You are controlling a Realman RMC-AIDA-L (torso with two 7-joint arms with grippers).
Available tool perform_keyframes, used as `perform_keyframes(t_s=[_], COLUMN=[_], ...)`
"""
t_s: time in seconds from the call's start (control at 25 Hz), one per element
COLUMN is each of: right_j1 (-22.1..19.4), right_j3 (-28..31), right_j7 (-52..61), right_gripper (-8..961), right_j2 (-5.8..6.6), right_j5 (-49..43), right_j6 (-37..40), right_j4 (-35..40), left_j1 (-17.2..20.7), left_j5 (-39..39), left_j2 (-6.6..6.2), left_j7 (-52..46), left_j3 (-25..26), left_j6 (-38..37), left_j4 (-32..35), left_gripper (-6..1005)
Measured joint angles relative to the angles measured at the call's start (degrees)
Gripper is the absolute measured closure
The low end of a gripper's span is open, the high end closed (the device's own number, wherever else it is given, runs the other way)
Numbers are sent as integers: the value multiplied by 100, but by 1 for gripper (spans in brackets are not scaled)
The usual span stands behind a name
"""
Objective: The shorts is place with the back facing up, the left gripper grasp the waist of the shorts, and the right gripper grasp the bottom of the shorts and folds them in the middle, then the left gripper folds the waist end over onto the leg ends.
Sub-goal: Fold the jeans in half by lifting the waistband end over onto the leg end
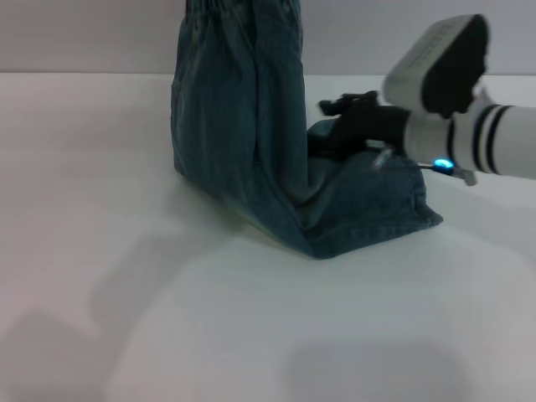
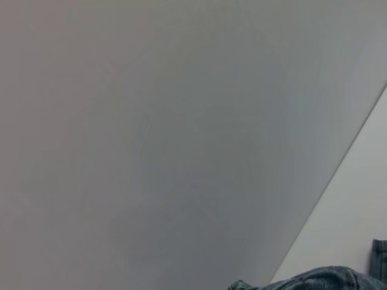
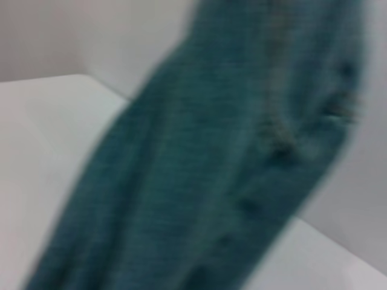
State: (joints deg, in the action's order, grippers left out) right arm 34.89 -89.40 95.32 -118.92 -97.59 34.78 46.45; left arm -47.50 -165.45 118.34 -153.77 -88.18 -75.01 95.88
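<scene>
The blue denim shorts [image 1: 239, 126] hang as a tall column from above the head view's top edge. Their lower end [image 1: 368, 209] lies bunched on the white table at centre right. My right gripper [image 1: 332, 122], a black claw on a white banded wrist with a blue light, reaches in from the right and sits against the denim just above that low end. The right wrist view is filled by the hanging shorts [image 3: 230, 157] close up. A strip of the shorts [image 2: 326, 279] shows at the edge of the left wrist view. My left gripper is out of view.
The white table [image 1: 126, 276] stretches wide to the left and front of the shorts. A pale wall [image 2: 151, 133] stands behind the table.
</scene>
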Motion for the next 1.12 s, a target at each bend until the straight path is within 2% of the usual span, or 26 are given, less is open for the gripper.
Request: perform_keyframes(t_s=[0.16,0.36,0.4,0.44,0.56,0.64,1.0,1.12], right_j1=[-170,-374,-387,-388,-388,-376,-336,-326], right_j3=[419,914,1049,1074,1142,1239,1423,1440], right_j7=[1,0,3,5,7,9,12,13], right_gripper=[352,352,352,352,352,351,351,351], right_j2=[12,6,-5,-6,-2,5,9,13], right_j5=[-9,25,128,175,299,381,468,469], right_j6=[-174,-772,-1222,-1385,-1740,-1994,-2120,-2121], right_j4=[-23,17,-24,-39,-70,-98,-117,-124], left_j1=[75,134,151,180,207,298,304,349], left_j5=[16,25,30,38,41,45,325,520], left_j2=[6,16,20,26,28,37,49,48], left_j7=[-14,-61,-82,-134,-177,-307,-387,-387], left_j3=[-137,-472,-598,-788,-937,-1368,-1937,-2051], left_j6=[78,226,280,366,434,658,767,906], left_j4=[-13,-126,-169,-206,-221,-252,-680,-733], left_gripper=[949,949,949,949,949,949,949,874])
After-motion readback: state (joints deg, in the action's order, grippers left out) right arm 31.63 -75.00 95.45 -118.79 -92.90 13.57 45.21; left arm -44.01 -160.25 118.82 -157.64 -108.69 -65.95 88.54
